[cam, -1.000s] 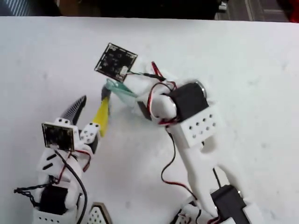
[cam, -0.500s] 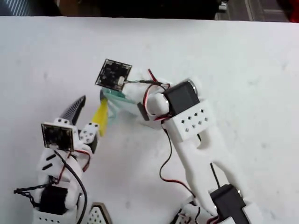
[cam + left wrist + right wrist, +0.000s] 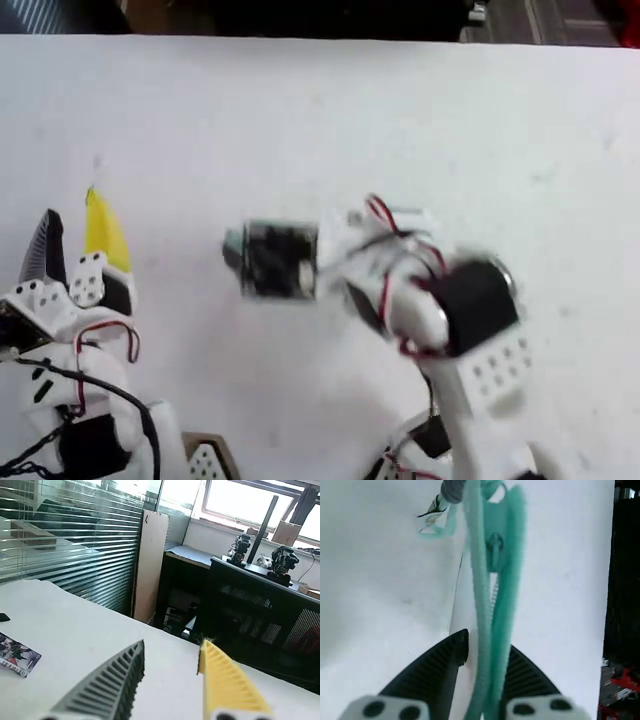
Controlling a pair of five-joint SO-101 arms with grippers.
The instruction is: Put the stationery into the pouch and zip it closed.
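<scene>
Pouch (image 3: 470, 587) is in my right gripper (image 3: 487, 642): its teal zipper band (image 3: 479, 575) runs straight down between my two dark ribbed fingers (image 3: 442, 667), which are pressed in on it from either side with no gap showing. The zip pull (image 3: 495, 545) sits on the band beyond my fingertips. A thin teal cord (image 3: 436, 529) trails off the far end onto the white table (image 3: 375, 580), beside a grey wrapped end (image 3: 453, 489). A pale strip of the pouch's body shows along one side of the band. I cannot tell whether the zipper is done up or parted, nor whether the pouch lies on the table or hangs just above it.

From above, my right arm (image 3: 470, 300) stands over the middle of the table (image 3: 330, 110). Its wrist camera board (image 3: 275, 260) points toward my left side, and the pouch underneath is too smeared to pick out.

My left gripper (image 3: 70, 208) is near the table's left edge, well apart from the right arm. Its grey finger (image 3: 112, 680) and yellow finger (image 3: 225, 685) are spread wide, with bare table between them. Off to one side of it a small printed card (image 3: 15, 653) lies flat on the table.
</scene>
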